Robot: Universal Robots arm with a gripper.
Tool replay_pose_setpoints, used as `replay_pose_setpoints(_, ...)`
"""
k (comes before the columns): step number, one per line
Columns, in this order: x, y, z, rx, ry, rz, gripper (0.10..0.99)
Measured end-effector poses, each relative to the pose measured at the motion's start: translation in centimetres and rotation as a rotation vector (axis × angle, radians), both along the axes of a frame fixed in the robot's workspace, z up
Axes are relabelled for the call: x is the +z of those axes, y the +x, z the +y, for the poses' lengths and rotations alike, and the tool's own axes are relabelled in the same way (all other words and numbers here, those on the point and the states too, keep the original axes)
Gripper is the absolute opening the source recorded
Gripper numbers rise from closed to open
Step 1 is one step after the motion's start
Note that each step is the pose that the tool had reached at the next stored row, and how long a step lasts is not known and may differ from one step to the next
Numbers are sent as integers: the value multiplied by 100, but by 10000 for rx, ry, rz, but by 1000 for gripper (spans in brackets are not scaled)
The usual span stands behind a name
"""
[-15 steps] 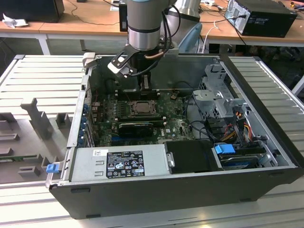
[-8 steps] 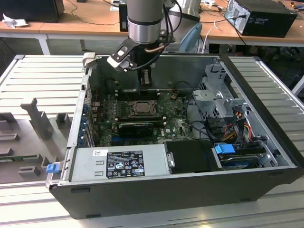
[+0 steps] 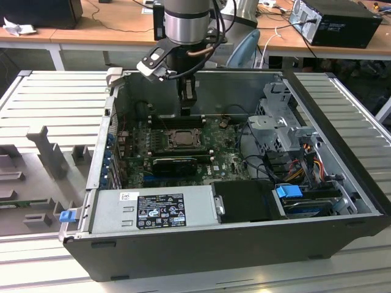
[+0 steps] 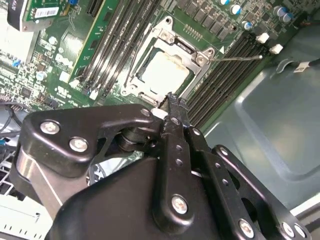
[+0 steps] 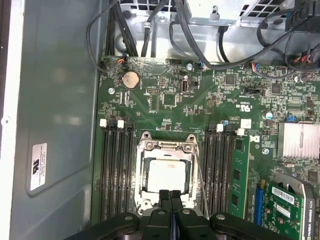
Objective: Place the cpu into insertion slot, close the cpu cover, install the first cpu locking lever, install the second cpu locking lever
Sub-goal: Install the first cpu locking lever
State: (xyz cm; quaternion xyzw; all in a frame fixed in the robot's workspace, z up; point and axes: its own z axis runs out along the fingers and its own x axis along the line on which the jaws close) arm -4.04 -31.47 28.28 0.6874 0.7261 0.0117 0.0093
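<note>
Open computer case (image 3: 244, 244) lying on its side on the ribbed metal table (image 3: 55, 97). Grey power supply (image 3: 153, 210) sits along the case's near wall in the exterior view. The drive cage (image 3: 278, 122) with its bundle of cables is toward the exterior view's right.

Green circuit board (image 5: 165, 100) covers the case floor. My arm comes down from above into the back half of the case. My gripper (image 3: 187, 101) hangs just behind the socket (image 3: 168, 141).

Black memory slots (image 5: 115, 170) run along both sides of the socket. One green memory stick (image 5: 239, 175) stands in the near bank, on the side away from the socket.

Chip (image 5: 167, 175) is already lying flat in the socket, its pale top facing up; both wrist views show it (image 4: 165, 72). Silvery cover frame (image 5: 165, 146) lies down around it, and the chip shows through the window.

My gripper (image 5: 170, 192) has its fingertips pressed together with nothing between them. They are over the edge of the socket nearest me. Second wrist view agrees: tips (image 4: 172, 97) are closed and just short of the chip. I cannot tell whether they touch the frame.

Thin metal lever (image 5: 200, 182) beside the frame slants out across the neighbouring memory slots. In the second wrist view (image 4: 240, 58) it points away from the socket's corner.

Coin battery (image 5: 131, 79) sits on the board, well apart from the socket.
</note>
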Motion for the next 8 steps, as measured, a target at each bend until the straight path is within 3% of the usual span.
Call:
replay_pose_setpoints(4, -1, -1, 0, 506, -4, 1, 106)
replay_pose_setpoints(8, -3, -1, 0, 615, -4, 8, 106)
